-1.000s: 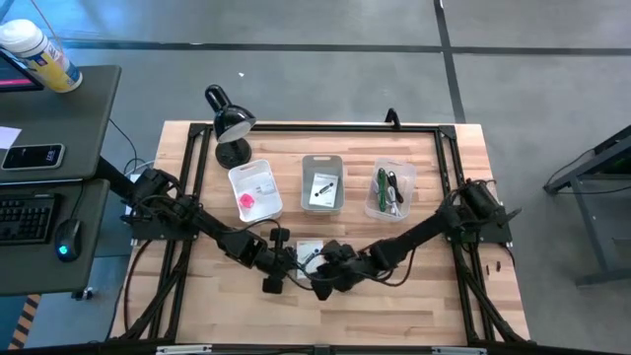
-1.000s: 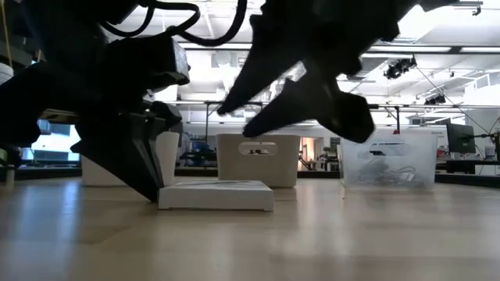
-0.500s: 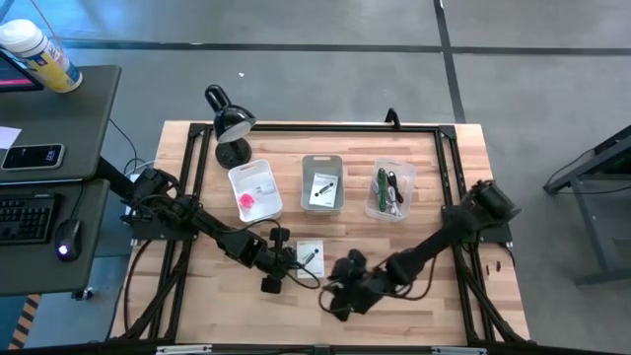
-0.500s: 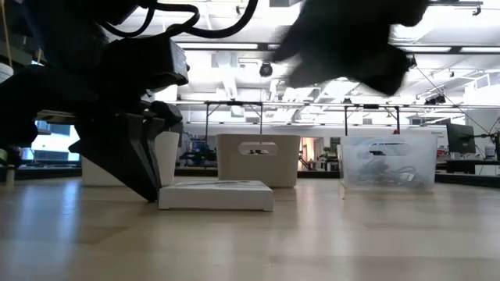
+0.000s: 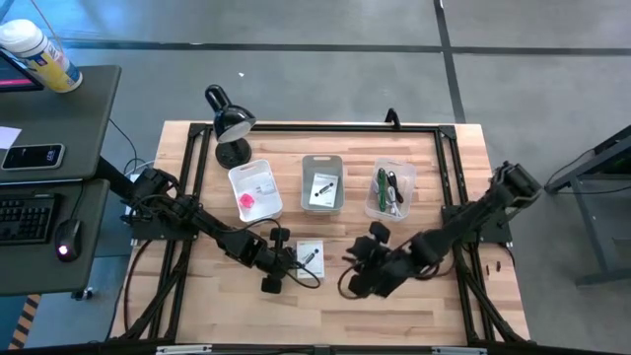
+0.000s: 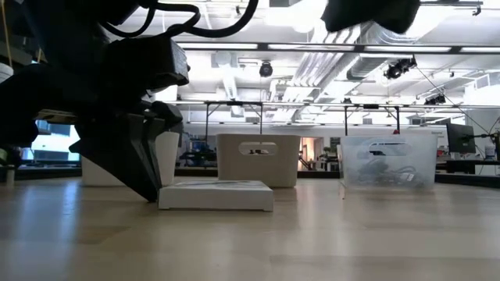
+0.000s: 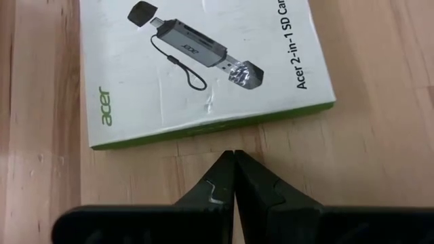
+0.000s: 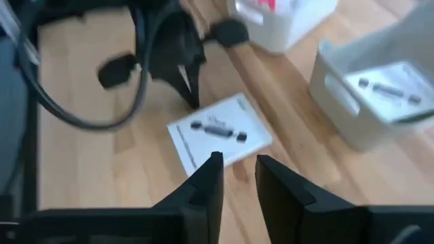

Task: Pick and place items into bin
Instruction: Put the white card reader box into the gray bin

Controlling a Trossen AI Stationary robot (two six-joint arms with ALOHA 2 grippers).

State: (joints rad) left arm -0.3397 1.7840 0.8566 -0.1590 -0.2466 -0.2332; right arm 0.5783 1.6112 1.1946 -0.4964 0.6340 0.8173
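Resting on the wood, the left gripper [image 7: 234, 177] has its fingers pressed together, tips just short of the packet [image 7: 203, 64], pinching nothing. That pose suits nudging or steadying the flat box rather than lifting it, since a low packet offers little edge to grasp from above. The packet lies flat on the table [image 5: 197, 306], in front of the bins. The right gripper [image 8: 236, 177] hangs raised beside and above it, fingers slightly spread and empty, probably lining up for its own approach. Farther back stand three bins: a white bin [image 5: 254, 190] holding a pink cube [image 5: 246, 203], a grey bin [image 5: 322, 183] with another packet, and a clear bin [image 5: 388, 189] with cords [image 5: 387, 190].
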